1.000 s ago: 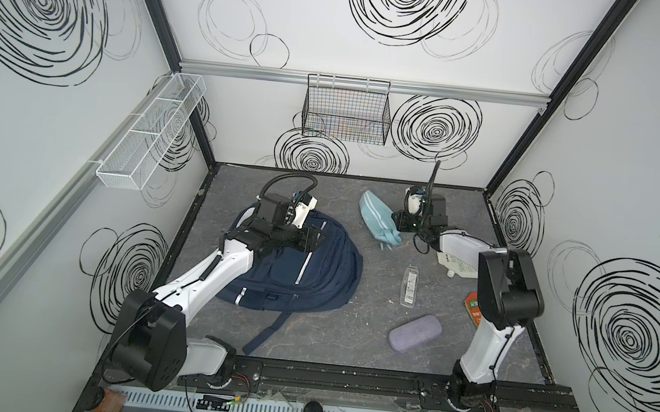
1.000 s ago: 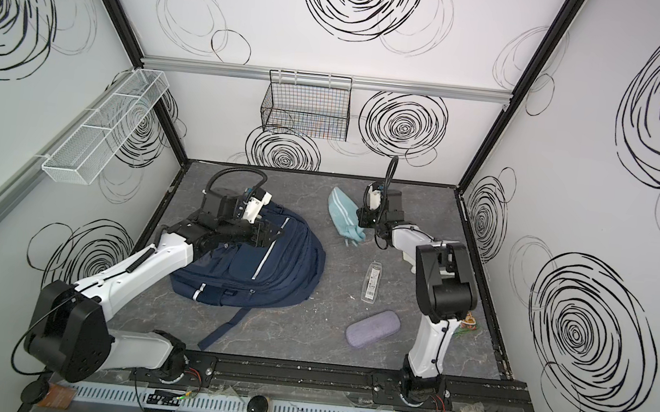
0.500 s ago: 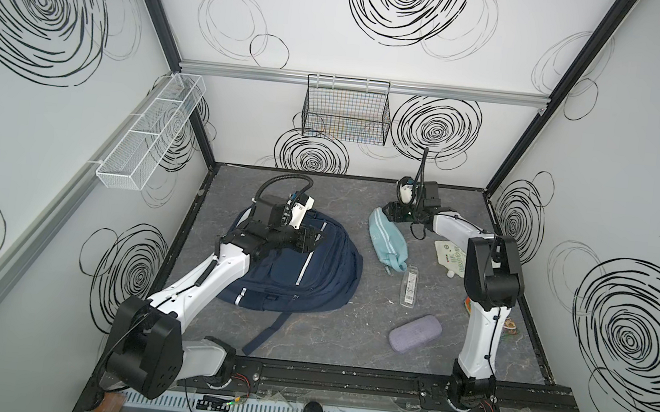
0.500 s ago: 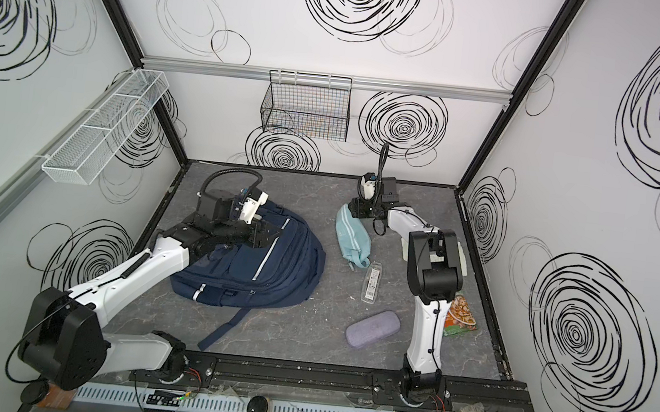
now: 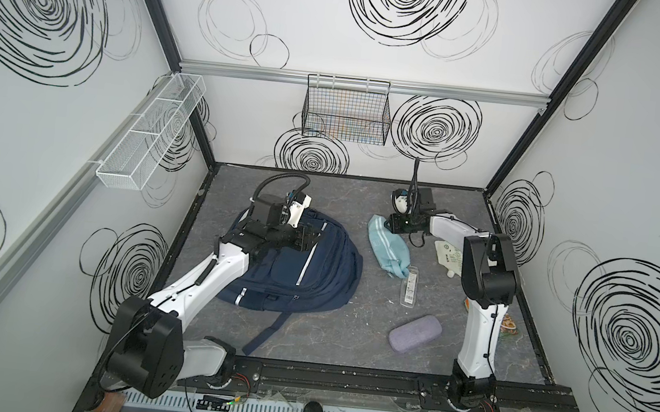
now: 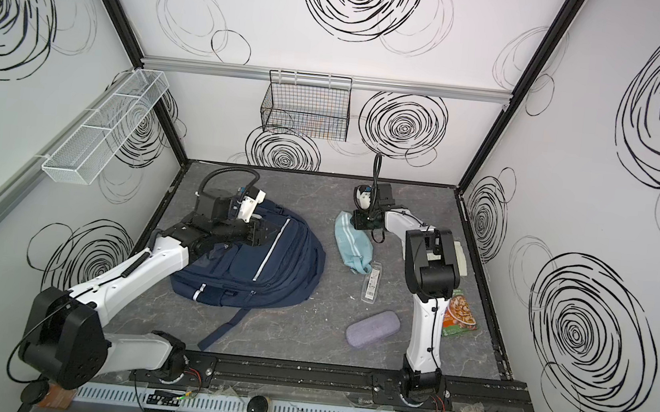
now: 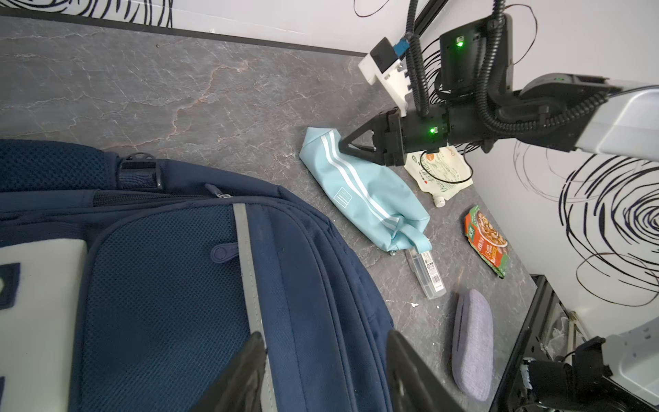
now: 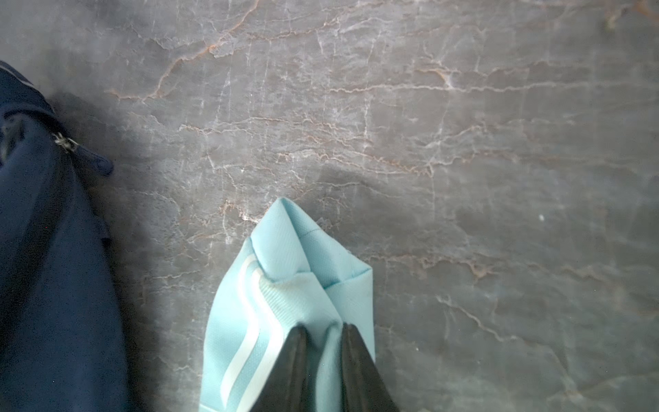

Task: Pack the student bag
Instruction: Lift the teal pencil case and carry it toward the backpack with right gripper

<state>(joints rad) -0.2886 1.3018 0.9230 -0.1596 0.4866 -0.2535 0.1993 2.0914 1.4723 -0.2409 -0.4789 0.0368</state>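
Note:
The student bag [image 5: 300, 271] [image 6: 271, 268], a navy backpack with silver stripes, lies flat on the left half of the table. My left gripper [image 5: 310, 240] [image 7: 324, 342] hovers open over its upper part, jaws astride a navy seam beside a silver stripe [image 7: 249, 285]. A light blue pouch [image 5: 388, 248] [image 7: 363, 192] lies to the bag's right. My right gripper [image 5: 384, 225] [image 8: 322, 330] is shut on the pouch's far end [image 8: 285, 278], with a fold of fabric pinched between the fingers. The bag's edge [image 8: 42, 285] also shows in the right wrist view.
In front of the pouch lie a clear plastic box [image 5: 409, 291] and a purple glasses case [image 5: 415, 333]. A white sachet [image 7: 438, 171] and a snack packet [image 6: 460, 312] lie by the right wall. A wire basket [image 5: 346, 114] hangs on the back wall, a mesh shelf [image 5: 151, 142] on the left.
The right gripper has closed on the pouch's far end. The pouch has shifted toward the front. The left arm has barely moved.

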